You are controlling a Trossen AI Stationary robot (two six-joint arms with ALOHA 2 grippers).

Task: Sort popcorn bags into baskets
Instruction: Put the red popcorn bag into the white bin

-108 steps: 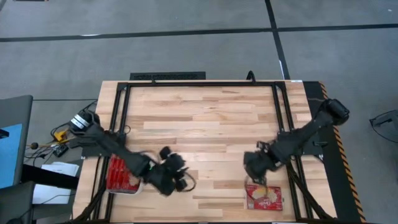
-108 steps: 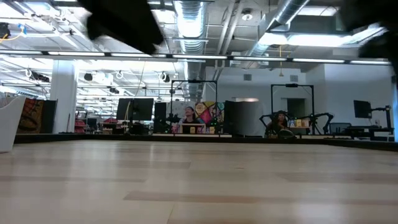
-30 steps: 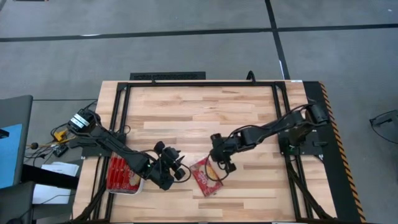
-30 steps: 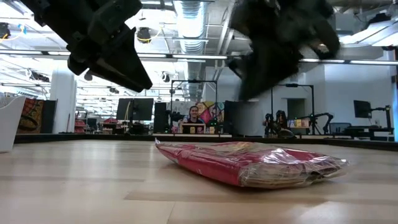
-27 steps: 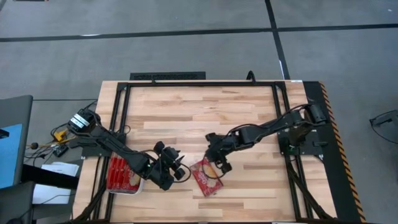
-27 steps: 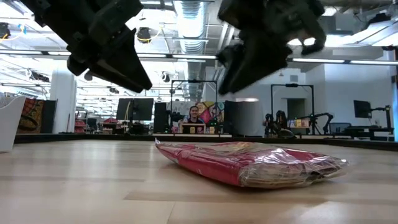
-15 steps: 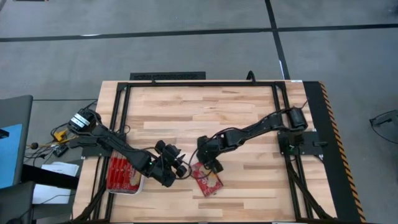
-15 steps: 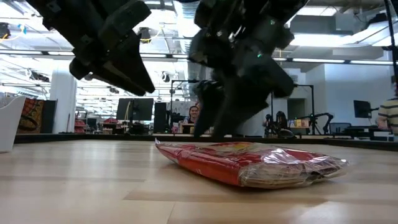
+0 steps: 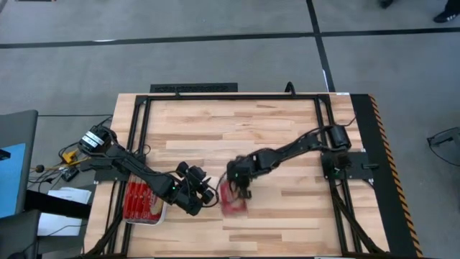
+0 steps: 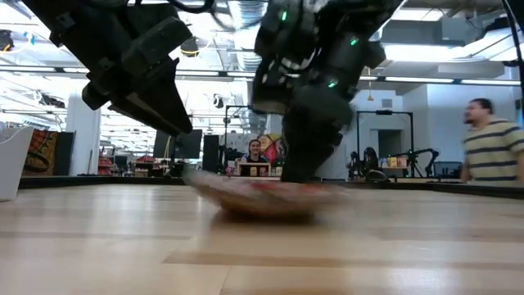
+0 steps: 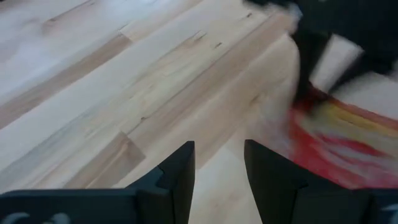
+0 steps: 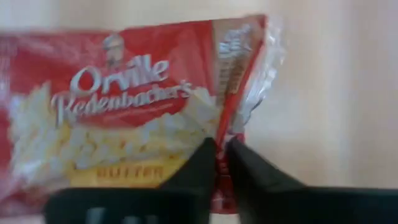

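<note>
Flat red rectangular popcorn packet (image 9: pixel 233 199) seen on wooden surface (image 9: pixel 237 129), near front middle, long axis roughly front-to-back. Right tool (image 9: pixel 240 184) set at packet's far edge, fingers closing on crimped seam in right wrist view. Left tool (image 9: pixel 207 193) held just beside packet on its left, fingers spread, nothing gripped. White shallow tray (image 9: pixel 159 214), red packets inside, found further left past left tool; handover judged likely. Label read: "Orville Redenbacher's", "BUTTER".
</note>
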